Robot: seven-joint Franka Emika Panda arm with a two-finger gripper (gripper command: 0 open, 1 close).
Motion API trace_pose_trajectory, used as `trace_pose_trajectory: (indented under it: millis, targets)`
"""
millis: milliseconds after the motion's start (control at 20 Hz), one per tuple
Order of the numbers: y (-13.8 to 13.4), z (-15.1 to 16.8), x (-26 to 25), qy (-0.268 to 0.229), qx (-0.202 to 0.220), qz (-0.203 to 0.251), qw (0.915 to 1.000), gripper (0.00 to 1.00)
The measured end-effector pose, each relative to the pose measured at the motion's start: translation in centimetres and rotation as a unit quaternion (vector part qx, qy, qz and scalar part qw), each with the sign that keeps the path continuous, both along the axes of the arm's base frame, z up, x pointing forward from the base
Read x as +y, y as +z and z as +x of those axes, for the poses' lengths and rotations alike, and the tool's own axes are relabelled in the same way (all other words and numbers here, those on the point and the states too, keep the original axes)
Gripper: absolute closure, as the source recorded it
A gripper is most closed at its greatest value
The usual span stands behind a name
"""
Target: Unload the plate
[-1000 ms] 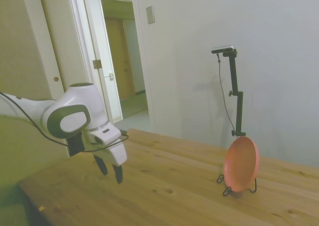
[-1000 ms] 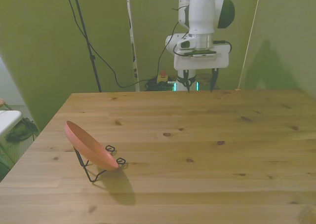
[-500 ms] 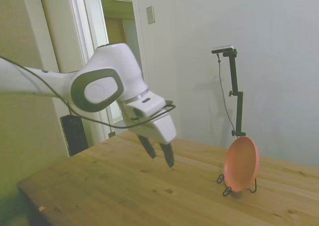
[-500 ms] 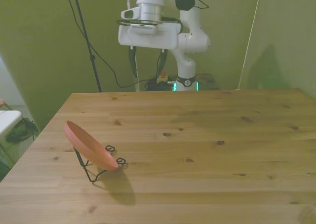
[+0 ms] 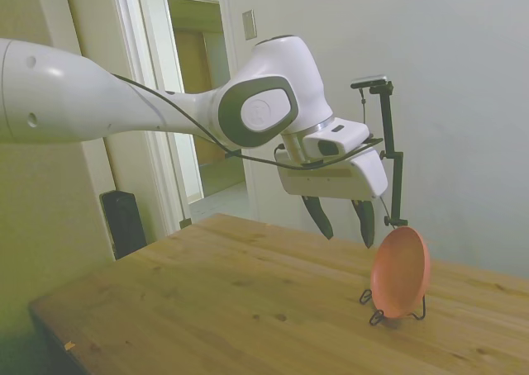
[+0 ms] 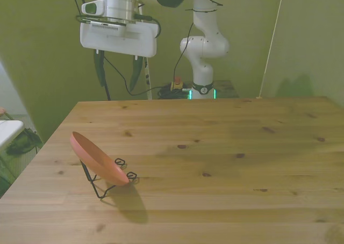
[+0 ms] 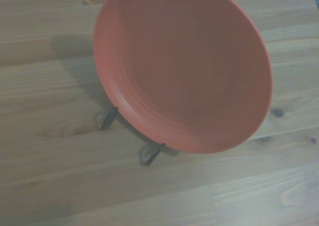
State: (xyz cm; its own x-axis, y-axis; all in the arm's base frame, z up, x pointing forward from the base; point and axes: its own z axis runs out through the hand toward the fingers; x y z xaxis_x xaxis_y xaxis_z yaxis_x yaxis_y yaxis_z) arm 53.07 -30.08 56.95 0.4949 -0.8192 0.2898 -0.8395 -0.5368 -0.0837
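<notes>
plate (image 5: 401, 272) on stand, tool (image 5: 344, 222) above (seemingly behind), parted

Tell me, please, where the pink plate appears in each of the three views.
Side view: plate at lower right, upright on the wire stand.
Front view: plate at lower left, leaning.
Wrist view: plate fills the picture's middle.
Shared landmark: the black wire stand under it.

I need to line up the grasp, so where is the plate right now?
The plate leans tilted in a black wire stand on the wooden table, near the front view's left edge. The open hand hangs in the air above it, not touching.
</notes>
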Motion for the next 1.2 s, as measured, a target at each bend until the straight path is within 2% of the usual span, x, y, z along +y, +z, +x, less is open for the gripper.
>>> trace_pose_trajectory:
  millis: [400,750,1050,1100,1200]
  targets:
    - [0.9,6.2,-4.5,0.033,-0.013,-0.058,0.9977,0.00]
    - [-3.5,11.4,-5.4,0.075,-0.009,-0.078,0.9941,0.00]
    - [-5.4,12.7,-5.9,0.100,-0.008,-0.102,0.9897,0.00]
    - [-5.5,12.8,-6.0,0.102,-0.009,-0.106,0.9890,1.00]
    - [-5.8,12.9,-6.4,0.109,-0.012,-0.116,0.9872,1.00]
